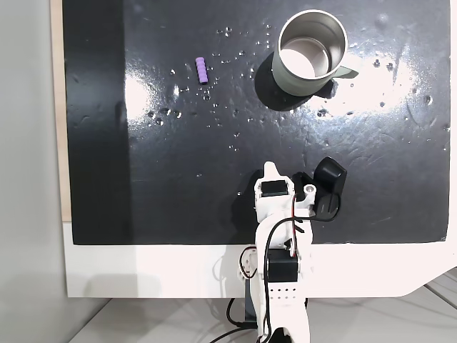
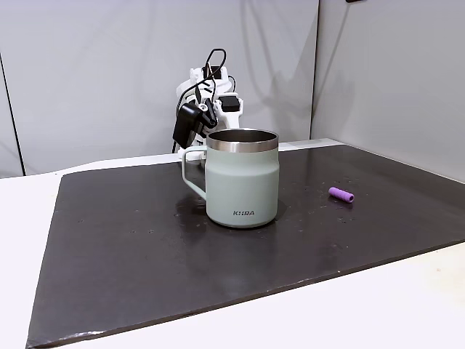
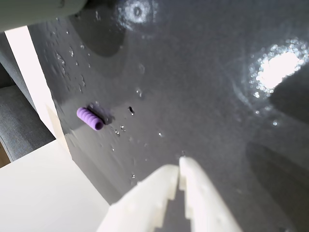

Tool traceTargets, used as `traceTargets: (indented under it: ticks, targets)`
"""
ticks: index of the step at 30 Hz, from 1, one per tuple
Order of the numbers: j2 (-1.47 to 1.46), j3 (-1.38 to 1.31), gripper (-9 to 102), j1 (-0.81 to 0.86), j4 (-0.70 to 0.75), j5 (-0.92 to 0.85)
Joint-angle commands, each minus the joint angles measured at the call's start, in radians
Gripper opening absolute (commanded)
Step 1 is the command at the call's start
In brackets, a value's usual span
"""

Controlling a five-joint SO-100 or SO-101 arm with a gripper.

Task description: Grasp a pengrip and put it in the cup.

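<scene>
Purple and ribbed, the pengrip [image 1: 202,70] is lying on the black mat [image 1: 178,179] in the upper left of a fixed view, well apart from the cup [image 1: 309,52] standing upright at upper right. Your gripper [image 3: 179,170] is sitting with its white fingers pressed together, holding nothing, at the wrist view's bottom centre.

White printed arm [image 1: 282,243] with black servo blocks, looping black cables and a toothed white end effector [image 3: 179,166].

glossy black mat [image 1: 178,179]; white table [image 1: 143,271], grey wall [image 2: 109,73]
</scene>
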Motion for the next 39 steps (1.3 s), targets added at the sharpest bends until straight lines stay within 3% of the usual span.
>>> traceTargets:
  ticks: [1,15,26,39]
  targets:
    - [0.008,-0.006,0,-0.011,-0.035,0.003]
    - [0.008,-0.012,0,-0.011,-0.034,-0.017]
    - [-0.006,-0.242,0,-0.087,0.074,-0.098]
    - [-0.523,-0.667,0,-0.179,0.074,-0.164]
